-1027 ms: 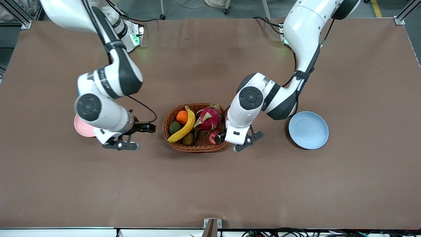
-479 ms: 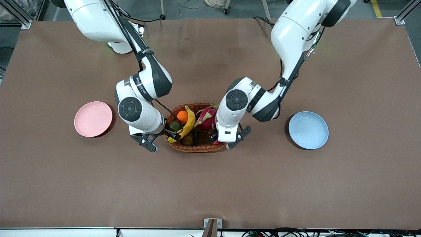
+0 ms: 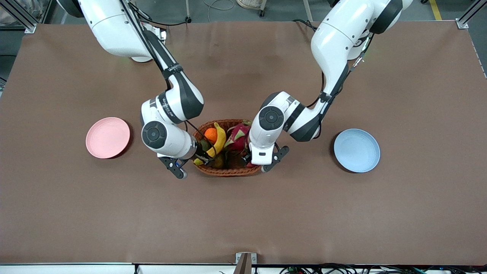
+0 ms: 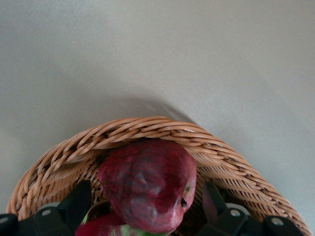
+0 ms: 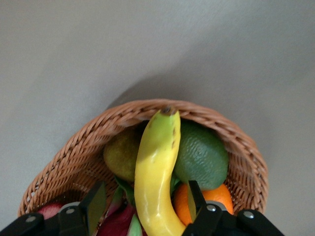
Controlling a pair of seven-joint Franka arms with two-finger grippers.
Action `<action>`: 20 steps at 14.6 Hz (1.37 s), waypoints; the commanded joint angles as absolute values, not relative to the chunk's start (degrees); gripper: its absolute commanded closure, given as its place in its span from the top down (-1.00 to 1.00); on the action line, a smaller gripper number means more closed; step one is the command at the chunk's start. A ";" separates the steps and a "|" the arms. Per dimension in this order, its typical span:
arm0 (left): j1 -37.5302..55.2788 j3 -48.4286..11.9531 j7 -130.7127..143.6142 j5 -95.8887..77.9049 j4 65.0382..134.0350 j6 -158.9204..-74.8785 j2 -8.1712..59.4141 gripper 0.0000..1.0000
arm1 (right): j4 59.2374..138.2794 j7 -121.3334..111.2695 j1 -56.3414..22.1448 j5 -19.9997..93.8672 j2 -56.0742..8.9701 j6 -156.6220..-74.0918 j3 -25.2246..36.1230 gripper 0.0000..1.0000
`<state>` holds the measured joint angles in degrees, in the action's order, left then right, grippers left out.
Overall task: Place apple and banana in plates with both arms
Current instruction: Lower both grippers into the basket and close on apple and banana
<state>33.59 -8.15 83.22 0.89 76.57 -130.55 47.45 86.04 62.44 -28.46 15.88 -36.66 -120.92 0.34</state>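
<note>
Front view: a brown table (image 3: 243, 213) is seen from above, with an oval wicker basket (image 3: 228, 170) of fruit at its middle and both white arms bent down into it. The right gripper (image 3: 198, 156) is lowered at the basket end toward the pink plate (image 3: 107, 137); the left gripper (image 3: 249, 158) is lowered at the end toward the blue plate (image 3: 357, 150). Both plates lie bare, each well apart from the basket. From this view the fingers of both grippers are largely covered by the wrists, and the apple is almost wholly hidden under the left wrist.

Left wrist view: the dark red apple (image 4: 147, 184) is shown against the basket's inner wall, between the two spread black fingers (image 4: 78, 201) of the left gripper (image 4: 147, 206). The fingers stand on either side of it, released; whether they touch its skin cannot be told. A pink and green scrap below the apple is cut off by the frame.

Right wrist view: the banana (image 5: 156, 172) is seen lying lengthwise between the parted fingers (image 5: 96, 204) of the right gripper (image 5: 145, 204), its tip at the basket rim. Gaps are visible on both sides, so it is not clasped. A green avocado (image 5: 202, 155), a brownish fruit (image 5: 122, 156) and an orange (image 5: 216, 196) lie under and beside it, each partly covered.
</note>
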 commanded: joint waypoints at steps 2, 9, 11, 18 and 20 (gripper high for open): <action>34.19 -7.73 83.76 0.35 75.41 -130.52 48.34 0.90 | 85.25 63.37 -29.79 16.61 -38.41 -121.46 0.70 0.51; 34.37 -7.82 84.46 0.35 75.32 -129.99 48.43 -0.31 | 85.61 63.19 -31.02 16.17 -39.55 -121.37 0.79 0.52; 34.28 -7.82 84.46 0.44 75.32 -129.55 47.99 -0.80 | 85.52 63.11 -31.55 16.17 -40.34 -121.38 0.79 0.52; 33.40 -7.65 83.85 1.23 75.15 -119.01 41.68 -1.00 | 85.25 62.76 -31.55 16.26 -40.87 -121.46 0.79 0.13; 32.44 -7.47 83.58 0.97 75.32 -118.65 38.25 -1.00 | 85.25 62.67 -31.55 16.26 -40.87 -121.46 0.79 -0.03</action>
